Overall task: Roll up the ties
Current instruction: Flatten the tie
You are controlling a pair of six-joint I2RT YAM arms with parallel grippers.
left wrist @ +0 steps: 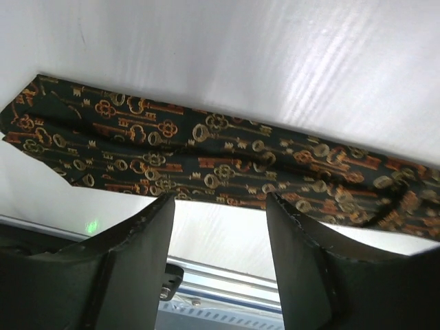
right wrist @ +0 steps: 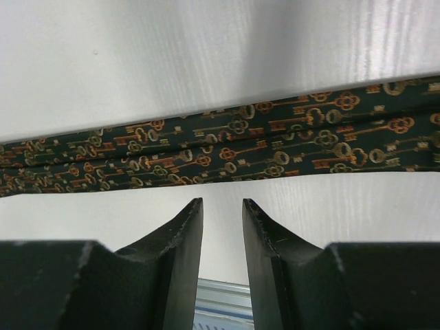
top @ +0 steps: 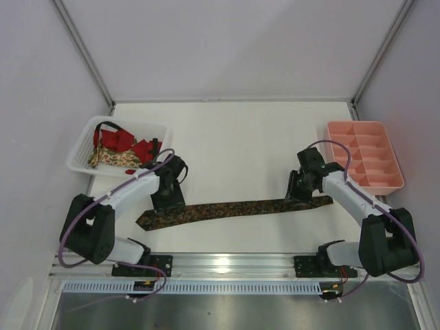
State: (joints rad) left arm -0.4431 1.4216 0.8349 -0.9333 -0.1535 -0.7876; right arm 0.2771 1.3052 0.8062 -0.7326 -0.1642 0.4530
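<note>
The key-patterned tie (top: 234, 207) is lying flat across the table's (top: 234, 137) near half. The left fingers (left wrist: 141, 254) are hanging spread and the right fingers (right wrist: 180, 254) narrowly parted, both empty. A shallow pinch would risk slippage that would skew the roll.

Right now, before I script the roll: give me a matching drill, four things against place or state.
Column 1
1. patterned tie
2. white basket
3. pink tray
4. left gripper

Column 2
a. far left of the table
b. open, by the tie's left end
c. laid flat between the two arms
d. far right of the table

Pairs: 1-c, 2-a, 3-d, 4-b
</note>
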